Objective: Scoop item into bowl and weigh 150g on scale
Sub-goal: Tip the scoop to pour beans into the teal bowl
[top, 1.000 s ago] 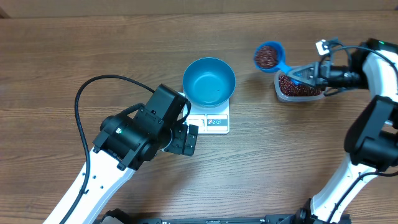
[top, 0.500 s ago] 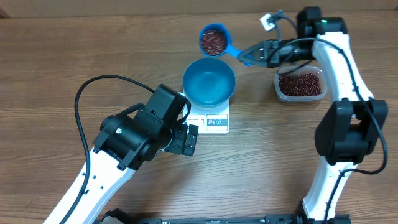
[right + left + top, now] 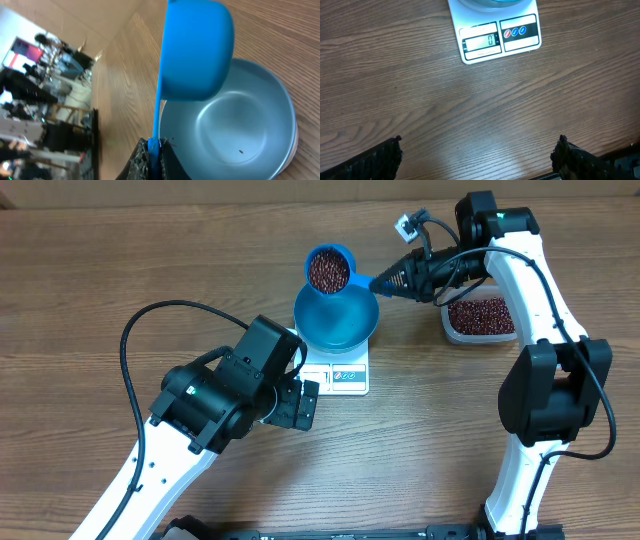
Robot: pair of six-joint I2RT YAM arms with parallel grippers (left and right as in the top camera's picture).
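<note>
Overhead: one grained brown wooden table [image 3: 90, 270]. One round, deep blue bowl [image 3: 336, 325] sits on one white rectangular scale [image 3: 345, 377]. One blue scoop [image 3: 365, 280], heaped with small oval red-brown beans [image 3: 328, 273], hangs over the bowl's far rim. The right claw [image 3: 388, 281] pinches its handle. One clear tub [image 3: 478, 337] of more beans lies right of the bowl. The left claw [image 3: 300, 404] hovers by the scale's near-left corner.

Left wrist: the left claw [image 3: 477, 156] is spread wide over bare wood. The scale [image 3: 470, 20] has one display [image 3: 480, 42] reading zero and three round buttons [image 3: 514, 31].

Right wrist: the scoop's smooth underside [image 3: 197, 50] hangs above the glossy bowl [image 3: 225, 125], which holds one dark speck [image 3: 240, 151].
</note>
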